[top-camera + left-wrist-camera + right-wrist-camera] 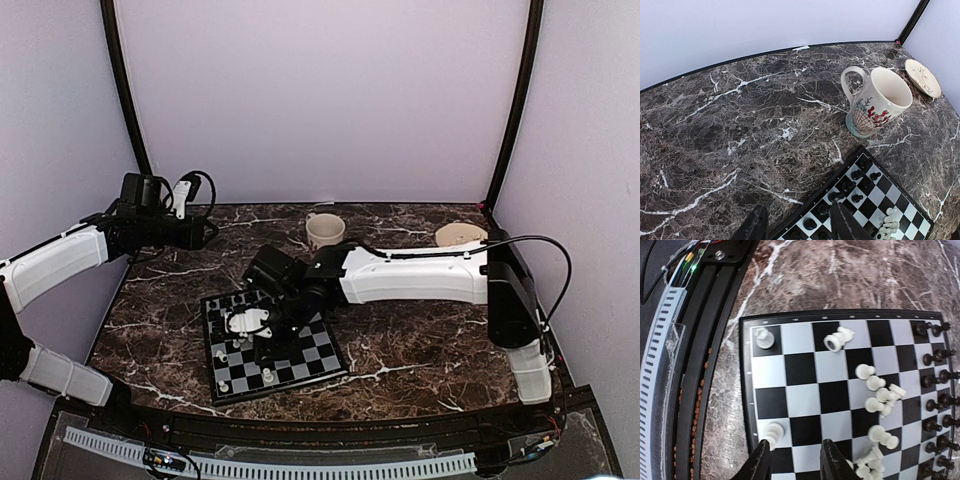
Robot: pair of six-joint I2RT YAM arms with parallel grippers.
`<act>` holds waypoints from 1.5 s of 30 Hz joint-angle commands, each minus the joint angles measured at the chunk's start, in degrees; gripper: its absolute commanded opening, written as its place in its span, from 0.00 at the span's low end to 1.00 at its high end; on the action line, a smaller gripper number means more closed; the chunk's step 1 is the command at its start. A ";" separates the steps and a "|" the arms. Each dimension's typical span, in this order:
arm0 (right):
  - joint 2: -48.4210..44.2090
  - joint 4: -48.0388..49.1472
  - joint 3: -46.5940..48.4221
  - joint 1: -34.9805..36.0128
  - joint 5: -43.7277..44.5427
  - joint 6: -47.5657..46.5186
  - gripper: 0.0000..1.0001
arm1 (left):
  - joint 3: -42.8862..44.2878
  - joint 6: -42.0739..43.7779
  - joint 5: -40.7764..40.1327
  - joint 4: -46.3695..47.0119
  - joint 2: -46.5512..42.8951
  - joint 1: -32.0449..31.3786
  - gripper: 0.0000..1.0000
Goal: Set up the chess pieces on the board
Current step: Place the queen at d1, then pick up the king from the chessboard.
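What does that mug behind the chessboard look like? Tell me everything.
The mug is cream, glossy like ceramic, with a looped handle, a red coral and fan-shell picture on its side and a pale blue foot. It stands upright and looks empty, on the marble tabletop just beyond the far corner of the board, apart from it. Nothing else touches it.

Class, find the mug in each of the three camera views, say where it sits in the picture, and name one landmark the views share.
Top external: the mug stands at the far middle of the table, beyond the chessboard.
Left wrist: the mug is upper right, just past the chessboard's far corner.
Right wrist: the mug is not in it.
Shared landmark: the chessboard, seen in all three views.
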 commanded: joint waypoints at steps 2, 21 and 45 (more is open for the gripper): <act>-0.98 -1.72 5.05 -5.43 0.20 2.82 0.32 | -0.38 0.45 0.42 -0.21 -1.25 0.28 0.44; 10.52 -4.86 14.82 -8.69 1.54 5.37 0.47 | -0.40 0.36 1.41 -0.19 -0.90 0.31 0.44; 15.30 -6.51 19.53 -8.69 -1.45 6.18 0.09 | -0.41 0.02 2.43 0.04 -0.20 0.29 0.44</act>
